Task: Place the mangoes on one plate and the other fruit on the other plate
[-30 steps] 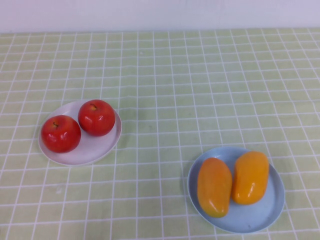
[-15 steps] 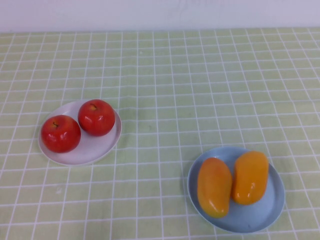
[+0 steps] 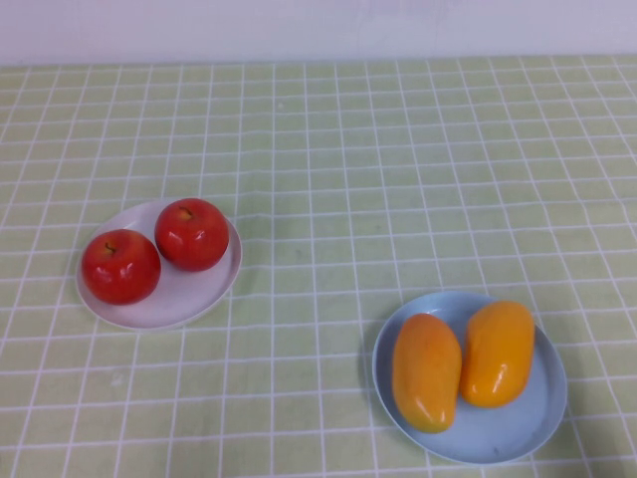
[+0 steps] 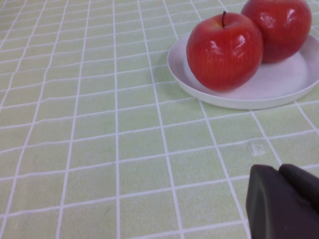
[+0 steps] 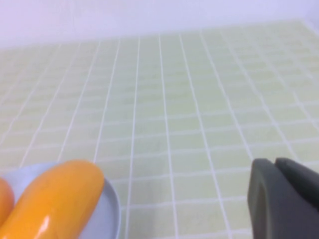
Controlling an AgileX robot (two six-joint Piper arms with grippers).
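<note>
Left gripper (image 4: 284,199): you had it parked low over the cloth at the near edge of the table, just short of the white plate. Only a dark corner of it showed in the left wrist view, but it was fully shut and holding nothing.

Right gripper (image 5: 284,196): same deal, a dark tip low at the near side, close by the blue plate, out of the high view altogether. It was shut and empty too.

Mangoes: the two glossy orange-yellow elongated mangoes (image 3: 426,370) (image 3: 498,353) lay side by side, touching, on the round light blue plate (image 3: 518,438) at near right. One of them (image 5: 50,204) filled the corner of the right wrist view.

Apples: the two shiny round red apples (image 3: 120,266) (image 3: 192,234) sat touching each other on the smaller round white plate (image 3: 189,299), a bit farther back on the left, stems up.

Cloth: the light green checked tablecloth (image 3: 398,169) ran to the far wall.

Progress: looked finished to me. Both mangoes were on one plate, both apples on the other, no stray fruit in sight.

Left to do: nothing I could spot, you could've called it there.
</note>
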